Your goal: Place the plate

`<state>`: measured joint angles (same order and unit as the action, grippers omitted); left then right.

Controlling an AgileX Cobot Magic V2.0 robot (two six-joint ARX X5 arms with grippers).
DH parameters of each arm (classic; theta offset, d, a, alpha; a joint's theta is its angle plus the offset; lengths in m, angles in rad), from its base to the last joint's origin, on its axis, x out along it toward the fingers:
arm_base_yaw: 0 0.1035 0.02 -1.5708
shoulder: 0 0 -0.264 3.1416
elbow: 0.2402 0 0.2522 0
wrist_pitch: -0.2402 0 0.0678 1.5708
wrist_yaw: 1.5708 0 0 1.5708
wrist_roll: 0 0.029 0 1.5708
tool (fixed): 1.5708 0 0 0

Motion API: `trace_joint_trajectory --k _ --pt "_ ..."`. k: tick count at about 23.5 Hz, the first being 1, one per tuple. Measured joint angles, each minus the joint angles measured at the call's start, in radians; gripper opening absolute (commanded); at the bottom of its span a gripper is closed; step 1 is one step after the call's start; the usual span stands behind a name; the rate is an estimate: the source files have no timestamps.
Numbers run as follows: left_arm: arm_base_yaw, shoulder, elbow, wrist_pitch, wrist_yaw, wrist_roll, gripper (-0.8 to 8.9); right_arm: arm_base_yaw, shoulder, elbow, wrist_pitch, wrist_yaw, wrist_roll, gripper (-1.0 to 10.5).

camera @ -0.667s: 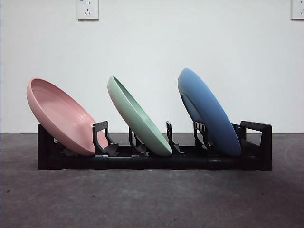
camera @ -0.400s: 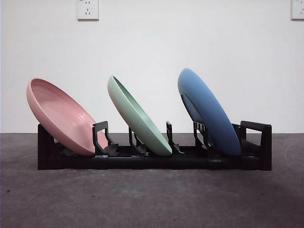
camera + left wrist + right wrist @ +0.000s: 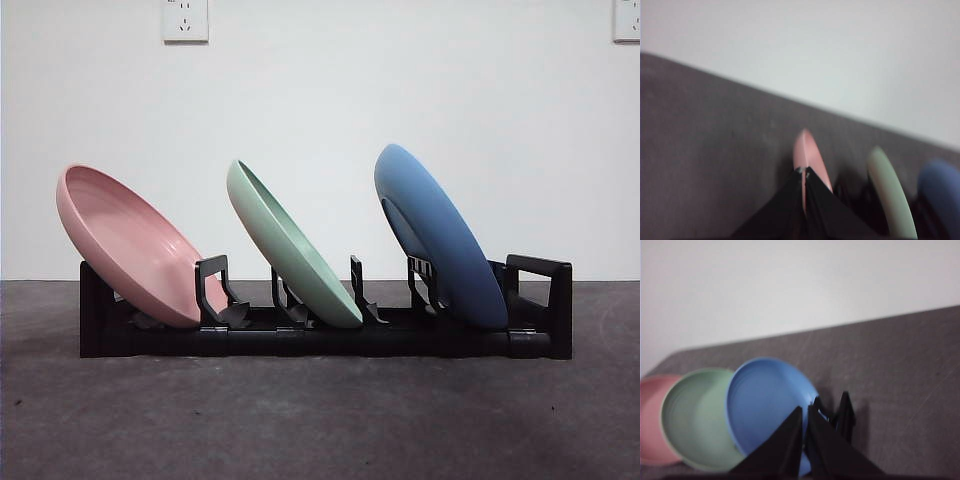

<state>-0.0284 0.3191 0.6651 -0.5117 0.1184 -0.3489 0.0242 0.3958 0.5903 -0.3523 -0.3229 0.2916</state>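
A pink plate (image 3: 130, 245), a green plate (image 3: 290, 245) and a blue plate (image 3: 440, 235) lean in a black dish rack (image 3: 540, 310) on the grey table. All three tilt the same way. In the left wrist view my left gripper (image 3: 804, 172) is shut and empty, up above the pink plate (image 3: 807, 150). In the right wrist view my right gripper (image 3: 804, 410) is shut and empty, above the blue plate (image 3: 767, 400). Neither gripper shows in the front view.
A white wall stands behind the rack, with sockets (image 3: 185, 18) high up. Grey table surface (image 3: 320, 420) lies in front of the rack. The green plate (image 3: 890, 190) and blue plate (image 3: 940, 190) also show in the left wrist view.
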Motion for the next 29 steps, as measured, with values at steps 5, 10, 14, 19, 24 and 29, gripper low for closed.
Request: trace_joint_trajectory --k 5,10,14,19,24,29 --pt "0.0 0.148 0.137 -0.197 0.066 0.058 0.1 0.0 0.149 0.172 -0.199 -0.024 -0.067 0.1" --pt "0.0 0.285 0.269 -0.392 0.071 0.133 0.1 0.0 0.277 0.315 -0.391 -0.024 -0.134 0.2" --pt "0.0 0.393 0.366 -0.543 0.071 0.2 0.1 0.001 0.357 0.402 -0.51 -0.019 -0.176 0.1" --pt "0.0 0.525 0.467 -0.615 0.071 0.245 1.4 0.039 0.47 0.476 -0.616 -0.017 -0.227 1.5" --pt "0.0 0.531 0.478 -0.59 0.071 0.253 3.22 0.056 0.529 0.48 -0.645 -0.013 -0.235 3.3" --pt "0.0 0.531 0.478 -0.55 0.071 0.253 3.17 0.131 0.667 0.606 -0.776 -0.011 -0.224 3.2"
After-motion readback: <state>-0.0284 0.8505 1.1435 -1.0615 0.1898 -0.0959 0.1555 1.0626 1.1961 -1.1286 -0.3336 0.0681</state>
